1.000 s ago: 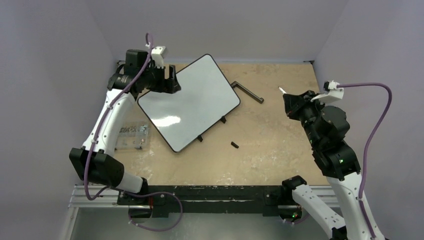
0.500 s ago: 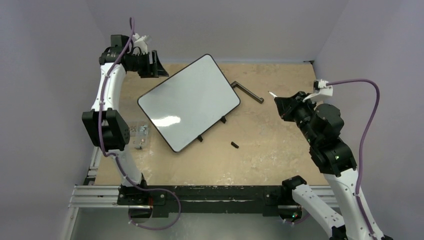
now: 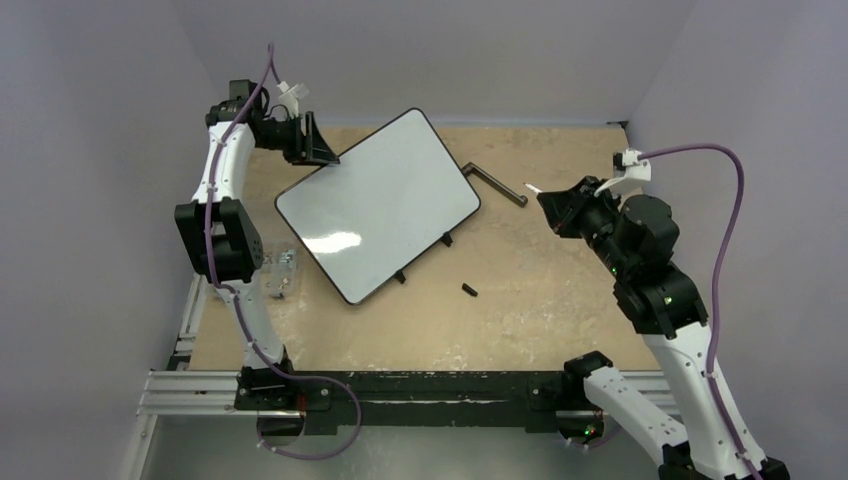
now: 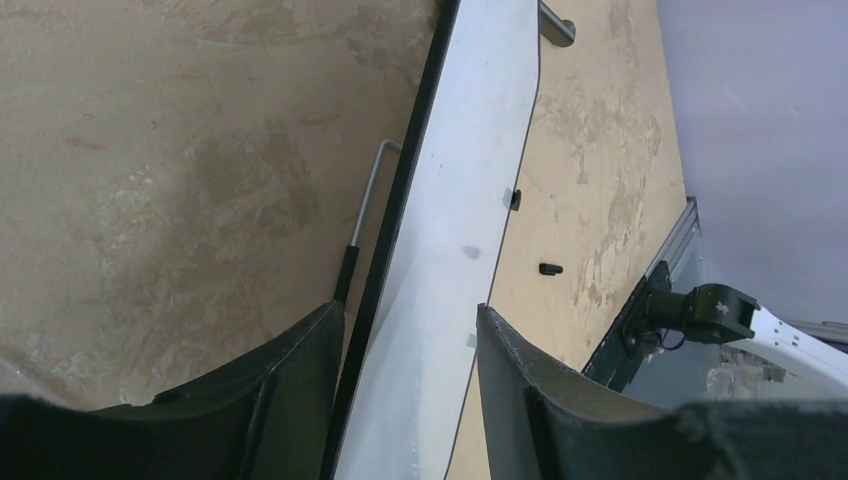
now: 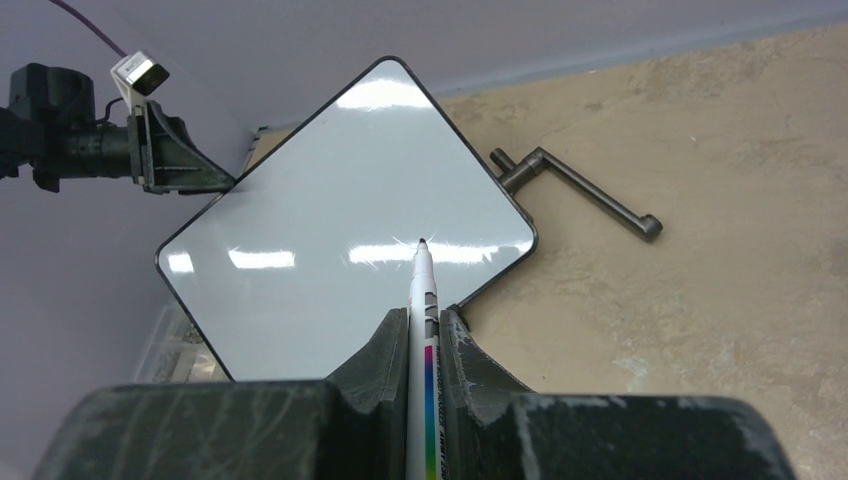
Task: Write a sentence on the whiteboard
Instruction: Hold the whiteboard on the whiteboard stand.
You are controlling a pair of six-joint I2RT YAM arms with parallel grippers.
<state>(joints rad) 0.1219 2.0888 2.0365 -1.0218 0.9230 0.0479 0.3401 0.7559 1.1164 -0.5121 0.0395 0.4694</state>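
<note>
Though the right pincer (image 5: 424, 318) is clamped on a white marker pen (image 5: 421, 285), the large black-framed whiteboard (image 3: 378, 205), lying skewed left of centre on the tan table (image 3: 560, 310), bears no lettering. The left pincer (image 4: 410, 315) stands parted astride its far edge. All the writing is left to do.

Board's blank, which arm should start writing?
Right. The right fingers are shut on the marker, its tip aimed at the blank whiteboard. The left fingers hold no pen and sit at the whiteboard's edge, likely better for steadying it.
</note>
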